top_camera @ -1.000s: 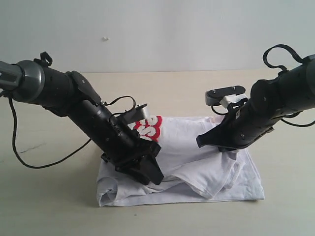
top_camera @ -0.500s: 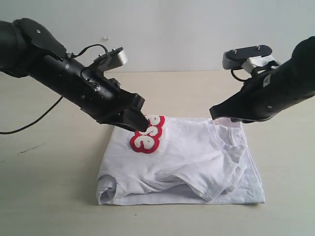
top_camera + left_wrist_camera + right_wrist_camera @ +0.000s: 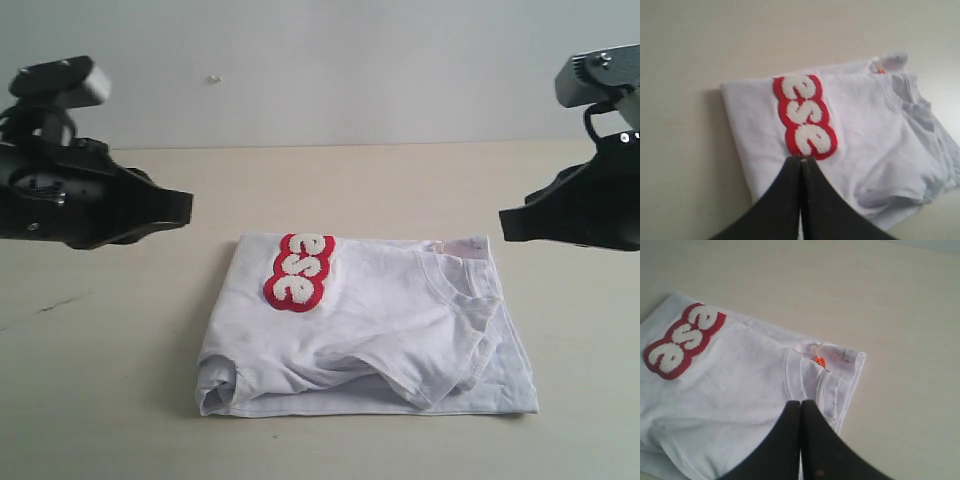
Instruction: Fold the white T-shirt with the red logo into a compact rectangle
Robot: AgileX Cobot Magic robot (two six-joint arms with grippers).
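The white T-shirt (image 3: pixel 380 330) lies folded on the bench (image 3: pixel 110 400), red logo (image 3: pixel 298 271) at its 10 o'clock corner. The left hand (image 3: pixel 180 206) at 9 o'clock and right hand (image 3: pixel 506 225) at 3 o'clock hover clear, clenched, grasping nothing.

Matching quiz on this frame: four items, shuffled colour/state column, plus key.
Items:
1. logo
2. neck tag
3. left pincer
4. T-shirt

Colour or state:
A. orange
B. shut, empty
C. red with white letters
D. white, folded

Pairs: 1-C, 2-A, 3-B, 4-D
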